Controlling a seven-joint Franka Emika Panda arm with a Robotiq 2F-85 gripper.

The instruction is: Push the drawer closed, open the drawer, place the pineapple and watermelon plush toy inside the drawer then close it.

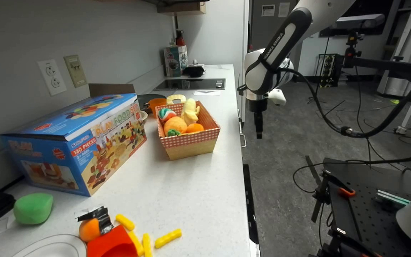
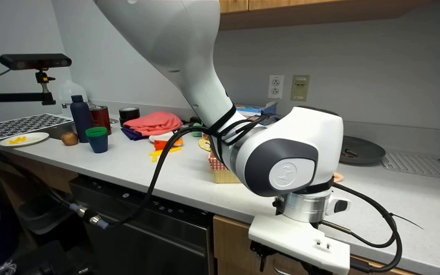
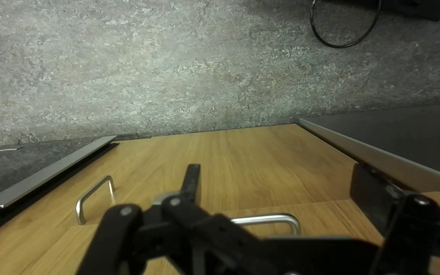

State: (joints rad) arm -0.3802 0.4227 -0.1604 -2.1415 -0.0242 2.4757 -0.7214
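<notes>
White arm bent beside counter; end effector pointing down, spread wide.

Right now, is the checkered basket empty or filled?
Not empty: in an exterior view, the basket holds plush toys, the watermelon among them.

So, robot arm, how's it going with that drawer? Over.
Jaws open, empty. Drawer looks shut. Fruit toys in basket. Nothing seen blocking drawer handle.
</notes>
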